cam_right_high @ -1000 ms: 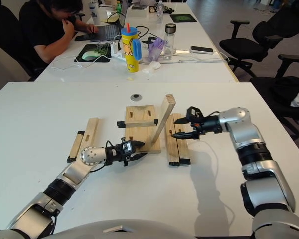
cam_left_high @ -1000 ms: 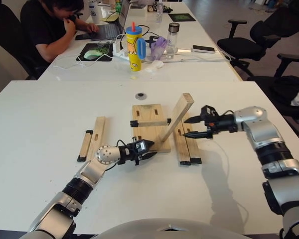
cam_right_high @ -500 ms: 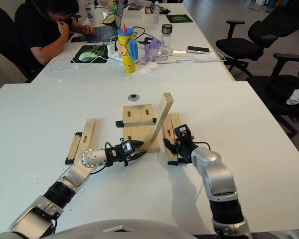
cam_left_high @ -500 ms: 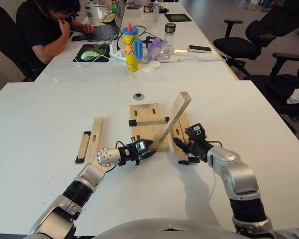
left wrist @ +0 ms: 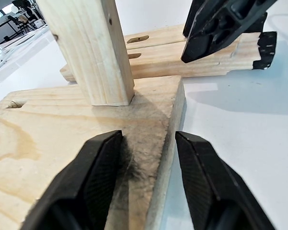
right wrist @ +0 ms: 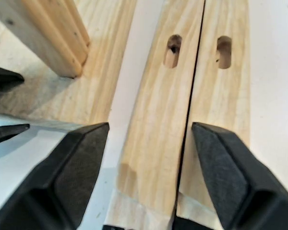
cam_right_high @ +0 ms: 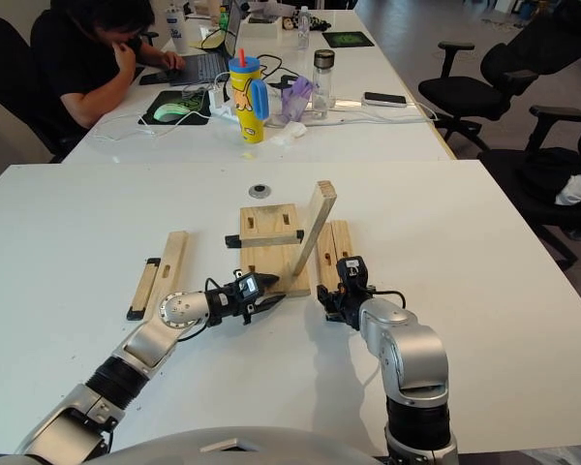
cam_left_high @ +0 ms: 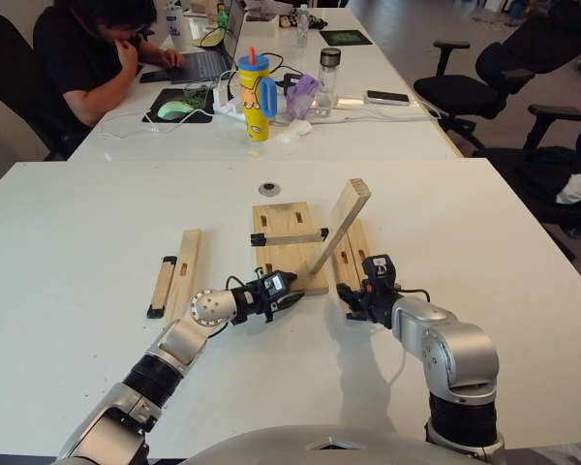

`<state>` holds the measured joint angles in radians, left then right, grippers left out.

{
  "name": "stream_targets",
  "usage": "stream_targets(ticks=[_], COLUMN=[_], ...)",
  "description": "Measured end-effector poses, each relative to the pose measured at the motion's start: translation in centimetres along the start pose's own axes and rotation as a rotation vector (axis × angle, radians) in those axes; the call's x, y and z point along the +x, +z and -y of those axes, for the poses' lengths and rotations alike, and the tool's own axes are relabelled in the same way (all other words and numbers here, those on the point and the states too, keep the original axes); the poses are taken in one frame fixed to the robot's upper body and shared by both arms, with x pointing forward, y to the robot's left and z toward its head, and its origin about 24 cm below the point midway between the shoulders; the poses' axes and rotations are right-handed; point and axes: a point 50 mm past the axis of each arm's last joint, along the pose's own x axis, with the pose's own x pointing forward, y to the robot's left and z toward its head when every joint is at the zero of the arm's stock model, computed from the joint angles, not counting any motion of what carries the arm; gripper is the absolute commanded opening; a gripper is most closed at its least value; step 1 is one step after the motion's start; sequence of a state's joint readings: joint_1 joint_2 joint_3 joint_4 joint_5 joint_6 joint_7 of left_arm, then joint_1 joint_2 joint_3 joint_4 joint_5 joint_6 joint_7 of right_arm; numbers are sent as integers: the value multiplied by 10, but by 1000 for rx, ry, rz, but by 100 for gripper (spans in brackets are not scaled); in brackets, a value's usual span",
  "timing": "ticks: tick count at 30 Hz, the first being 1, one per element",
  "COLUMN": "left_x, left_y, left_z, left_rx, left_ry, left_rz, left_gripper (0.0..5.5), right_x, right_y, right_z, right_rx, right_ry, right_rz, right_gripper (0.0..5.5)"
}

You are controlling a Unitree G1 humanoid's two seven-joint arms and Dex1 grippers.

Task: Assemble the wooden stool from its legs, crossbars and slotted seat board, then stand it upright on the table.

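The slotted seat board [cam_left_high: 283,221] lies flat mid-table with a crossbar [cam_left_high: 289,236] across it. One leg [cam_left_high: 339,225] stands tilted out of the board's near right corner. Two more legs [cam_left_high: 351,260] lie side by side just right of the board. A further pair of wooden pieces [cam_left_high: 179,271] lies to the left. My left gripper [cam_left_high: 290,295] is open at the board's near edge [left wrist: 62,143], one finger [left wrist: 98,177] over the wood and the other over the table. My right gripper [cam_left_high: 354,303] is open, straddling the near end of the left lying leg [right wrist: 182,96].
A round grommet [cam_left_high: 270,188] sits in the table behind the board. On the far table stand a yellow cup [cam_left_high: 259,85], a bottle [cam_left_high: 330,68] and a phone [cam_left_high: 395,97]. Office chairs [cam_left_high: 484,77] stand to the right. Bare table lies in front and on both sides.
My right arm has swung down from beside the tilted leg to the near end of the two lying legs. The left gripper has stayed at the board's edge.
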<state>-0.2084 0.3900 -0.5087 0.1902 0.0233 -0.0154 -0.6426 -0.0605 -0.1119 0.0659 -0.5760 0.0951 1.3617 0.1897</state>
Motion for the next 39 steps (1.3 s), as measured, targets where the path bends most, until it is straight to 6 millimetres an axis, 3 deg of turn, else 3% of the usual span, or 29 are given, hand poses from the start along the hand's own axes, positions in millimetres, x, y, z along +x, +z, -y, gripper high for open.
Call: stream_targets(ticks=[6, 19, 25, 33, 39], left_x=[3, 8, 19, 21, 8], left_y=[2, 5, 12, 13, 9], left_z=[2, 3, 3, 4, 9], left_rx=[-13, -28, -29, -15, 1], left_ry=[2, 7, -3, 7, 29], left_rz=[-1, -3, -16, -22, 16], left_gripper=[206, 206, 206, 206, 206], right_x=[7, 21, 28, 32, 19], right_y=[-9, 4, 6, 9, 37], right_z=[0, 16, 18, 25, 35], right_rx=[-114, -175, -177, -33, -5], right_ry=[-33, -120, -127, -81, -126], right_rz=[-87, -72, -50, 122, 380], right_gripper=[320, 320, 234, 213, 213])
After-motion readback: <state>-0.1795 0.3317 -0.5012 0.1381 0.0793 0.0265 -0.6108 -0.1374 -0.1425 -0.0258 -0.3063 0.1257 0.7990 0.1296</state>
